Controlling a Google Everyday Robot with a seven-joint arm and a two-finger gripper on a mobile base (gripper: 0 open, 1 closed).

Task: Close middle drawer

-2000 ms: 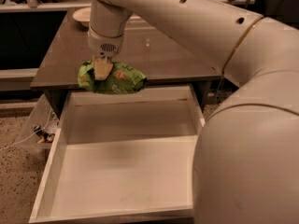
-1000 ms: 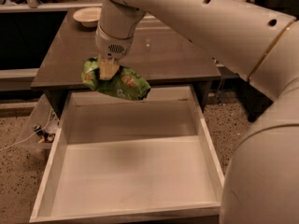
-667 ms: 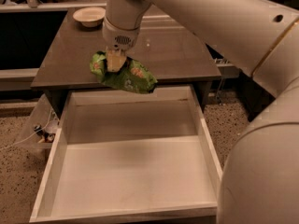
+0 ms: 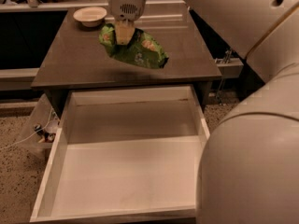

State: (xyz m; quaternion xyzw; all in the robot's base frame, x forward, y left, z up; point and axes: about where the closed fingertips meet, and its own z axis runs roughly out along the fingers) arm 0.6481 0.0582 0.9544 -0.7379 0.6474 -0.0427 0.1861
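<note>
The middle drawer (image 4: 126, 171) stands pulled far out toward me, with off-white walls and a bare floor. Nothing lies in it. My gripper (image 4: 123, 37) hangs over the grey-brown cabinet top (image 4: 70, 64), behind the drawer, and is shut on a green chip bag (image 4: 138, 50). The bag dangles tilted to the right above the cabinet top. The drawer's front panel sits at the bottom edge of the view.
A white bowl (image 4: 89, 15) sits at the back left of the cabinet top. My large white arm (image 4: 252, 125) fills the right side. A clear bag with small items (image 4: 39, 129) lies on the speckled floor at the left.
My gripper has lifted the chip bag up out of the drawer area and moved it back and right over the cabinet top. The drawer has stayed open.
</note>
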